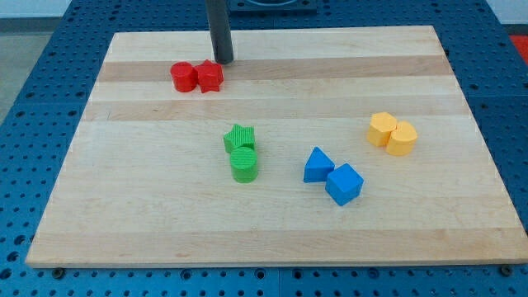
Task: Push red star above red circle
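Near the view's top of the pale wooden board (272, 231), the dark rod's lower end, my tip (224, 62), stands just above and right of the red star-shaped block (210, 77), perhaps touching it. The rod carries no claw, so nothing opens or closes. The star touches the red round block (183, 77) on its left, side by side.

There are eight blocks on the board (272, 239): two red (184, 77), two green (240, 138), two blue (318, 166) and two yellow (381, 129).
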